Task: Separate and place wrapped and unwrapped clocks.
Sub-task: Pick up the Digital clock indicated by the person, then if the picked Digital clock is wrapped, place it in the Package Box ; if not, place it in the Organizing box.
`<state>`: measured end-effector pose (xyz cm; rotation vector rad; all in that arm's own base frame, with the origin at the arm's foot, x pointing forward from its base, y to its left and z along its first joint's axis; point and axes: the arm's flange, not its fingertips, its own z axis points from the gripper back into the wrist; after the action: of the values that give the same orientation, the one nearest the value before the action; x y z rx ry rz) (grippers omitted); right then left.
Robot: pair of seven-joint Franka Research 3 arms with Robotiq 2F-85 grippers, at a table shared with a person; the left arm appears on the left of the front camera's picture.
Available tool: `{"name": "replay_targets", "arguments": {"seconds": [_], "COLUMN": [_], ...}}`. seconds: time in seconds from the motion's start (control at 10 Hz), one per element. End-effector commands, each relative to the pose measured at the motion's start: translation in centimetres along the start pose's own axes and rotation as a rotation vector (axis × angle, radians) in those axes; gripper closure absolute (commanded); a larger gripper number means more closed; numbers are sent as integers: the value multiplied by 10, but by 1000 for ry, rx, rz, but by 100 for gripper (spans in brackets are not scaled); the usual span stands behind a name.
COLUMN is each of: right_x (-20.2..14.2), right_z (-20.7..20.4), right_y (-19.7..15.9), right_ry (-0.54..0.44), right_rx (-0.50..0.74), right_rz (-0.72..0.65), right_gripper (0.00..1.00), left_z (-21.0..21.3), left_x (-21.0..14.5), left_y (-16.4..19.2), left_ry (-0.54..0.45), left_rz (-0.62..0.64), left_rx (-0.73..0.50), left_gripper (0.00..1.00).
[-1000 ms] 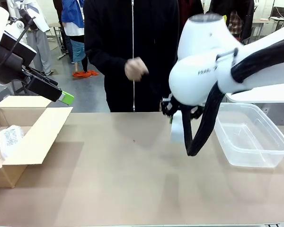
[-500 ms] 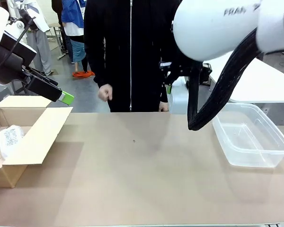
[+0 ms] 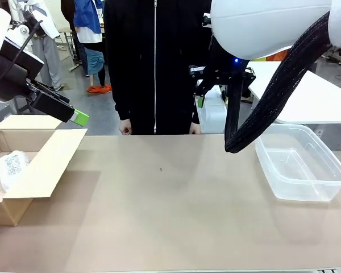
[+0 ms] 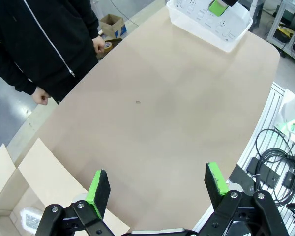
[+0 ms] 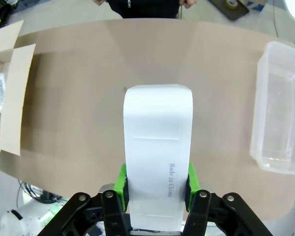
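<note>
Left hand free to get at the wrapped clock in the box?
Probably yes: the left hand is open and empty, hanging above the cardboard box, whose flaps are open over the wrapped clock.

Lighting: bright, even, from overhead; no dim areas. Shadows: soft, faint patches on the table (image 3: 159, 216). Glare: mild sheen on the white arm (image 3: 256, 25) and the clear bin (image 3: 301, 165). Focus: sharp in the front view. Distortion: wide-angle bowing of the table's edges in both wrist views. Blur: none evident.
</note>
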<state>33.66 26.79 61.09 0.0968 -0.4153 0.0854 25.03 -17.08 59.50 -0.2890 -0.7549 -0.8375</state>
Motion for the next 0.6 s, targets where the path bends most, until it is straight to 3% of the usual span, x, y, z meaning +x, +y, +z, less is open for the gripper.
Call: {"name": "replay_targets", "arguments": {"seconds": [0.0,0.5], "right_x": [1,1], "right_z": [0,0], "right_y": [-1,-1], "right_ry": [-2,-2], "right_rx": [-2,-2], "right_rz": [3,3], "right_gripper": [100,100], "left_z": [0,0], "left_x": [1,1], "left_y": [-1,-1], "left_ry": [-12,-12], "left_rz": [2,2], "left_rx": [-7,-7], "left_gripper": [0,0]}}
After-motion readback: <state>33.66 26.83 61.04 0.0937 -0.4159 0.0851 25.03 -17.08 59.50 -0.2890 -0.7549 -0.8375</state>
